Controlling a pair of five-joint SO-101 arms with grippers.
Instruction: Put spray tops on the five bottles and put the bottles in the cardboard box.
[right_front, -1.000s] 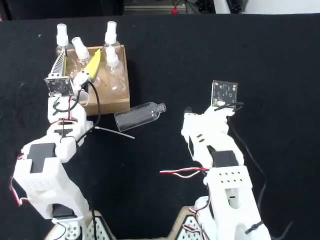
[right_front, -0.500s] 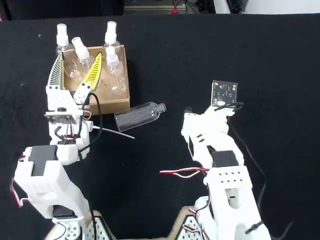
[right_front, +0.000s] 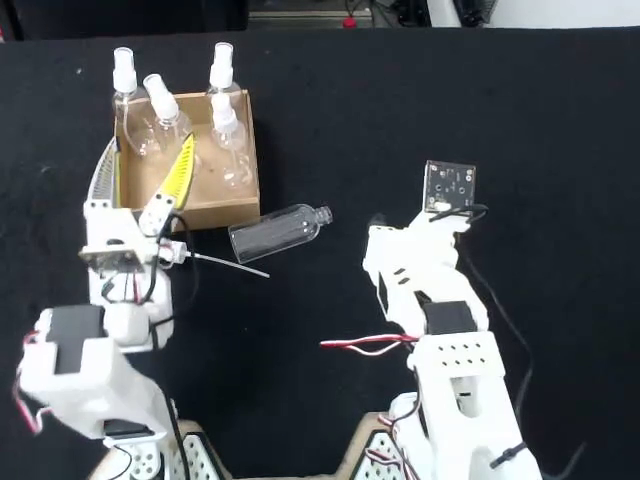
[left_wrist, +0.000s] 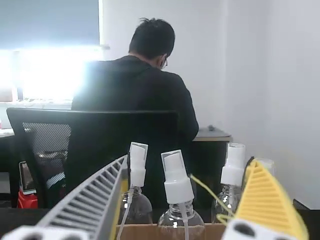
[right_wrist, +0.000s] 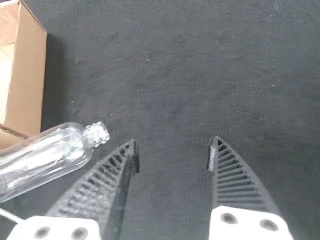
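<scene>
On the black counter (right_front: 520, 120), left side, I note the brown cardboard box (right_front: 228, 208) with four clear plastic bottles with white spray tops (right_front: 226, 128) standing in it. Left hand (right_front: 150, 142), one yellow finger and one white, is spread wide over the box's near-left part, pinching nothing. The fifth clear plastic bottle, without a top (right_front: 278, 230), lies on its side just beside the box's near corner, with a thin white tube (right_front: 228, 264) near it. Right hand (right_wrist: 172, 155) is spread and empty, and the capless bottle's threaded neck is just beside one finger.
</scene>
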